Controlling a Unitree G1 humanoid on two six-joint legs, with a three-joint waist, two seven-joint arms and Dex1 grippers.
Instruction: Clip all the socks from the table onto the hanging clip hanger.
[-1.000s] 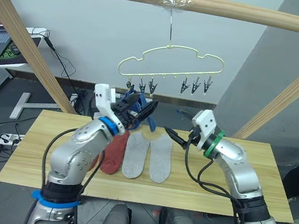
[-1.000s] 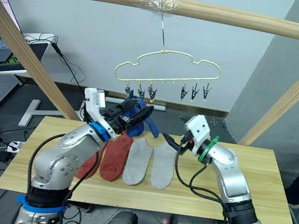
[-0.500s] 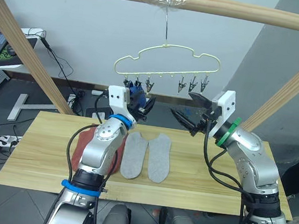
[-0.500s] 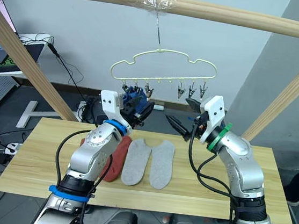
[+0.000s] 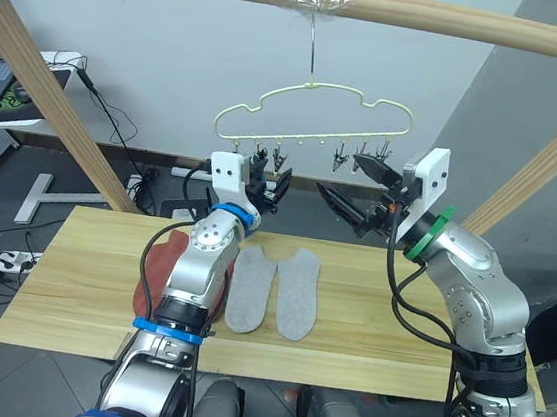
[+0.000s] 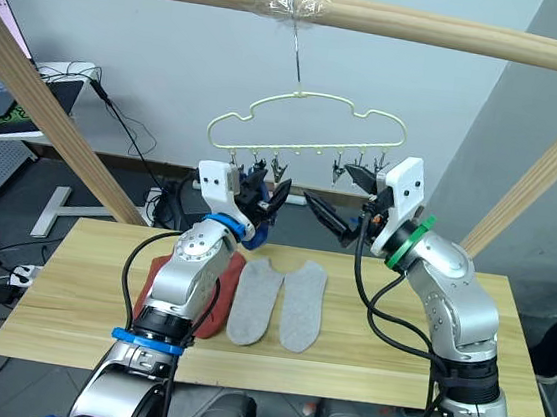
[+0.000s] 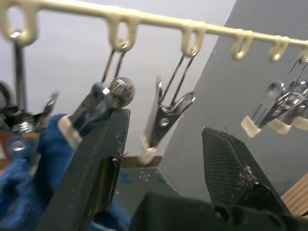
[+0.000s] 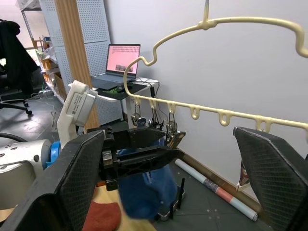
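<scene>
The right arm has been rising toward the clip hanger [image 5: 315, 112] over the last second, the left one, already up there with a blue sock [image 8: 142, 190], sinking a little. Furthest left on the worktop, two rust-red socks are lying partly behind the left arm, and two light grey socks [image 5: 274, 289] are lying side by side next to them. Above them, the left end effector [image 5: 266, 189] is sitting right under the left group of clips [image 7: 161, 120], its fingers spread, with the blue sock bunched at them near the leftmost clips; whether a clip is already biting the fabric, I cannot tell. Further right, the right end effector [image 5: 357, 182] is hovering with fingers spread wide just below the right group of clips [image 5: 350, 156]. To do this well, I judge the right end effector should steady the swaying hanger or squeeze a clip open while the left feeds the cuff fully into it before releasing.
</scene>
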